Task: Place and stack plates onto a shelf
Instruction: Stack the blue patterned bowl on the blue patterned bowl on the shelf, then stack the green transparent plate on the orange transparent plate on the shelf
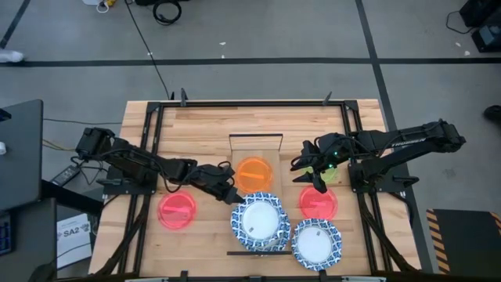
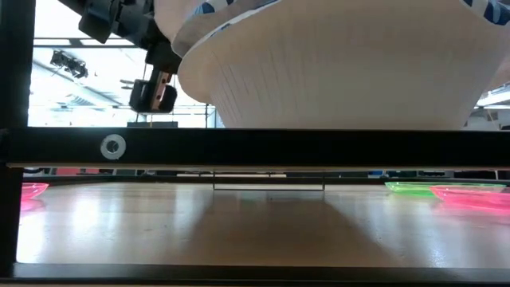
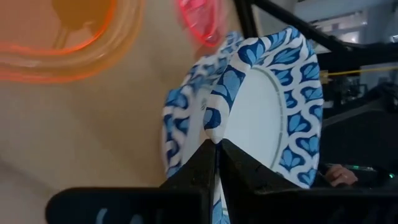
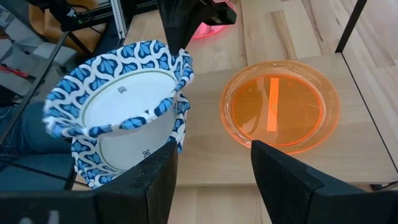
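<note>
My left gripper (image 1: 228, 193) is shut on a blue-rimmed white plate (image 1: 259, 219), which sits tilted over a second blue-rimmed plate (image 4: 127, 163) at the shelf's (image 1: 256, 149) near end. The orange plate (image 1: 254, 174) lies flat on the shelf beyond them. My right gripper (image 1: 308, 174) is open and hovers right of the shelf, beside the yellow-green plate (image 1: 332, 174). A red-pink plate (image 1: 318, 203) and a third blue-rimmed plate (image 1: 317, 244) lie on the table to the right. Another red-pink plate (image 1: 178, 210) lies to the left. My left gripper pinches the upper blue-rimmed plate between its two fingers (image 3: 239, 165) by the patterned rim (image 3: 214, 127), on the plate's left far side. It comes from the table's left, slanting down. The plate is tilted above the lower one; I cannot tell whether they touch.
Black frame rails (image 1: 156, 149) run along the table's left and right sides and its far edge. In the low view the shelf's near black rail (image 2: 255, 147) crosses in front of the plates. Bare tabletop (image 1: 196, 129) lies toward the far edge.
</note>
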Tool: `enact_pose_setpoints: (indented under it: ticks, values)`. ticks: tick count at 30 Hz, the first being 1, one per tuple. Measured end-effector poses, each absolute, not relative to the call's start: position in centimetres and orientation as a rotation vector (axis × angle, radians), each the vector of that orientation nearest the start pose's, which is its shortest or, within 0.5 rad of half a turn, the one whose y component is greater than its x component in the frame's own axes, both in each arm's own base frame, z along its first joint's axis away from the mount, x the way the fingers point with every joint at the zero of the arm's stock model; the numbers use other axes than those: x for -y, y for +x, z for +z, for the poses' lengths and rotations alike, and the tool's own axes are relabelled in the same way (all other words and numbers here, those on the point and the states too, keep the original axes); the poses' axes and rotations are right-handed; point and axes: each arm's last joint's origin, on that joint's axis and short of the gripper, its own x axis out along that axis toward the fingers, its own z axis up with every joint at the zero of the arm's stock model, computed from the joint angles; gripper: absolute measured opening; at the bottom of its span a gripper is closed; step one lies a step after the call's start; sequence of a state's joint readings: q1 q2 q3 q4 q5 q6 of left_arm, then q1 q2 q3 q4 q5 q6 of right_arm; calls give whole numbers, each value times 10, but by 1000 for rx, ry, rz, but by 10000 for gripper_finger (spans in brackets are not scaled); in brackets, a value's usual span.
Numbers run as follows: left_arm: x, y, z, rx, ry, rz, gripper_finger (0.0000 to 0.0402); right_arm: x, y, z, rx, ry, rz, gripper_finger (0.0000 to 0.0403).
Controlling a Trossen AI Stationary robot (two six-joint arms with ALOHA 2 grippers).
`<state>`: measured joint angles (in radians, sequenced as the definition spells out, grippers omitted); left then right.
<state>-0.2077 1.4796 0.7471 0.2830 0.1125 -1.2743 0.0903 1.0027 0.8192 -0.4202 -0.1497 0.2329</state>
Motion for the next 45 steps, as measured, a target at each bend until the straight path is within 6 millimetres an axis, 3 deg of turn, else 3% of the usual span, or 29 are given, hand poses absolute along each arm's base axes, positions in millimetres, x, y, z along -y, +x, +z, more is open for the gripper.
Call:
enact_pose_setpoints:
  ticks: [8, 21, 32, 45]
  values:
    - [68, 299, 208, -556, -1184, -16, 37, -23, 208, 285, -630, 242, 161, 210]
    - [81, 302, 192, -629, -1175, -28, 132, -23, 208, 285, -630, 242, 161, 210]
    - [79, 302, 192, -679, -1126, -120, 134, -23, 208, 285, -630, 242, 161, 210]
    - [54, 306, 192, -698, -1160, -154, 134, -23, 208, 285, -630, 242, 162, 210]
